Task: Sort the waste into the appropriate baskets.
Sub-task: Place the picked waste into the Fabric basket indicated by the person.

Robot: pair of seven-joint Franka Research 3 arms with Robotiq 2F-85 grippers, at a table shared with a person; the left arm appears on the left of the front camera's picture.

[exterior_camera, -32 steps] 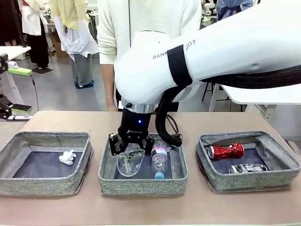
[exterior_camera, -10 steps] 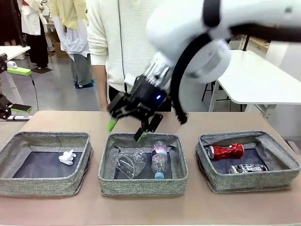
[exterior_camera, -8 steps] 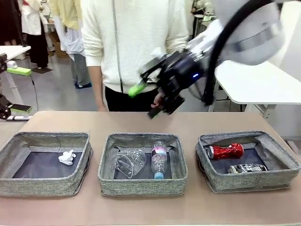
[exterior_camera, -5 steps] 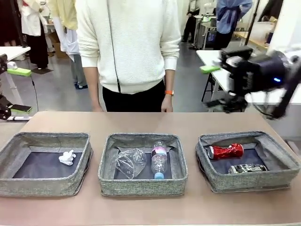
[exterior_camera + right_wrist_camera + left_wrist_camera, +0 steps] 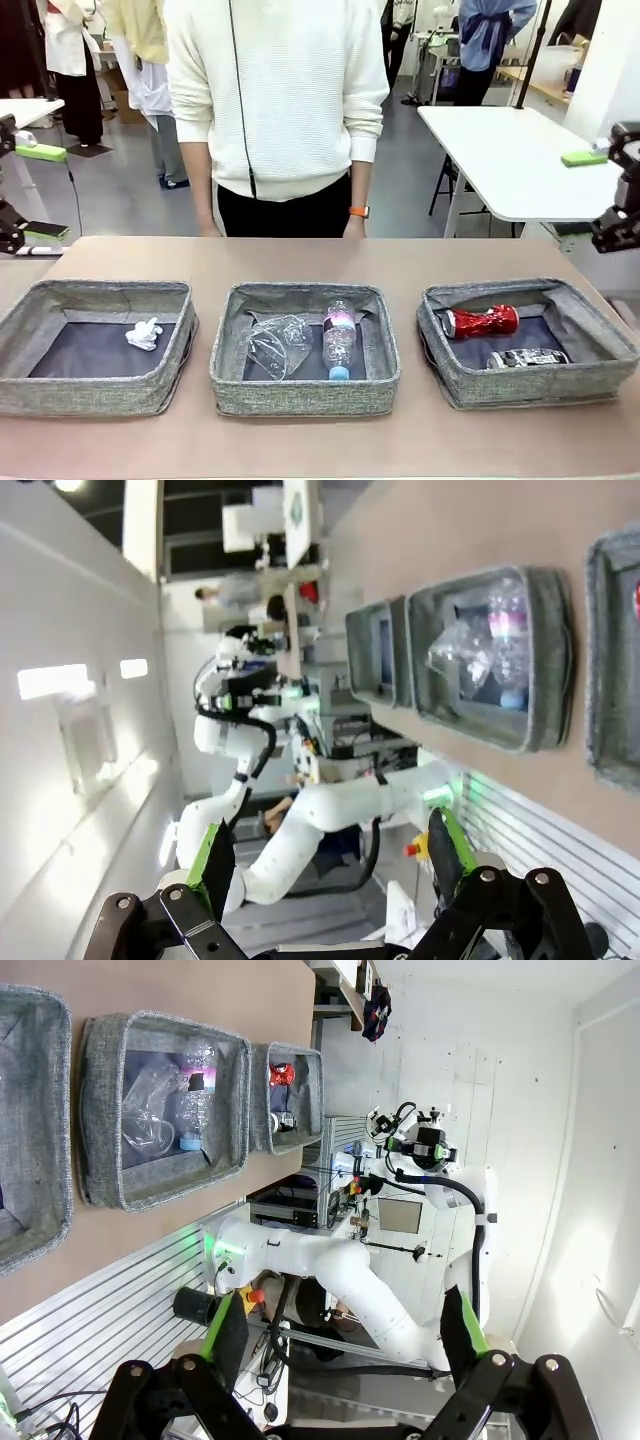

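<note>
Three grey woven baskets stand in a row. The left basket (image 5: 100, 396) holds a white tissue wad (image 5: 145, 333). Inside the middle basket (image 5: 300, 396) lie the crumpled clear plastic (image 5: 275, 345) and the purple-labelled bottle (image 5: 339, 338). The right basket (image 5: 530, 391) holds a crushed red can (image 5: 480, 321) and a crushed black-silver can (image 5: 527, 357). My right gripper (image 5: 602, 192) hangs open and empty at the far right, above and behind the right basket. In its own view my right gripper (image 5: 328, 850) is open. My left gripper (image 5: 340, 1330) is open, far from the baskets.
A person in a white sweater (image 5: 280, 110) stands at the table's far edge, one hand (image 5: 355, 222) hanging at the side. A white table (image 5: 500, 160) stands behind on the right. Bare tabletop runs in front of and behind the baskets.
My right gripper let go of the clear plastic in the middle basket, rose, and swung away to the far right edge. The plastic now lies beside the bottle.
</note>
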